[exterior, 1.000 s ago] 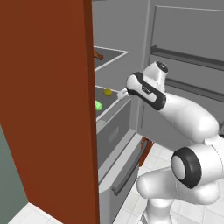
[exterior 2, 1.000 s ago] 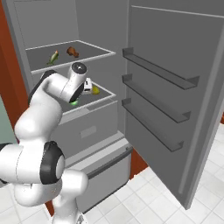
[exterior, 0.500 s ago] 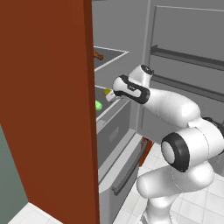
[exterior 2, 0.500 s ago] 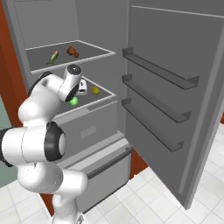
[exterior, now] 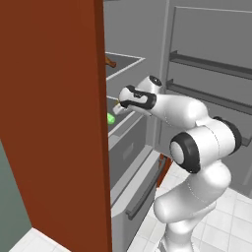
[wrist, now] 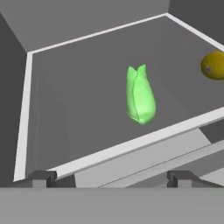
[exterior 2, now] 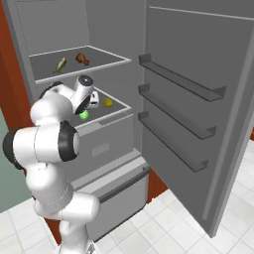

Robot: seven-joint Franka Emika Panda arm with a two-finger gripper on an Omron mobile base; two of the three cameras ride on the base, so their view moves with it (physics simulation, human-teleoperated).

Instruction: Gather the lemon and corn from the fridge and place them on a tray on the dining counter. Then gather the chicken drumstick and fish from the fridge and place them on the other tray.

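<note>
While the arm has swung further in toward the open fridge [exterior 2: 163, 79] over the last second, its hand has come closer to the lower shelf [exterior 2: 116, 110] — in the left base view the wrist, which stood right of centre a moment ago, now sits at the upper middle, just at the edge of the red-brown cabinet panel [exterior: 54, 118]. I judge this as the approach to the first pick; nothing is lifted yet and no item has left the fridge.

The gripper [wrist: 109, 177] has its jaws spread fully wide and they hold nothing. In the hand view the two finger tips [wrist: 41, 177] rise at the bottom left and bottom right, and the white front edge of the shelf runs across between them and the food.

The corn [wrist: 140, 94], in its green husk, lies in the centre of the hand view, above the jaws and a little right of their middle, still apart from them and behind the shelf edge. The lemon [wrist: 214, 65] is at the right edge of the same view, upper right, well to the side of the jaws. In the right base view the corn appears as a green spot just below the hand, at left of centre, and the lemon a bit to its right on the same shelf.

On the upper shelf [exterior 2: 99, 62], at the upper left of the right base view, rest the fish [exterior 2: 61, 64] and the chicken drumstick [exterior 2: 83, 59] — they belong to the later part of the task.
</note>
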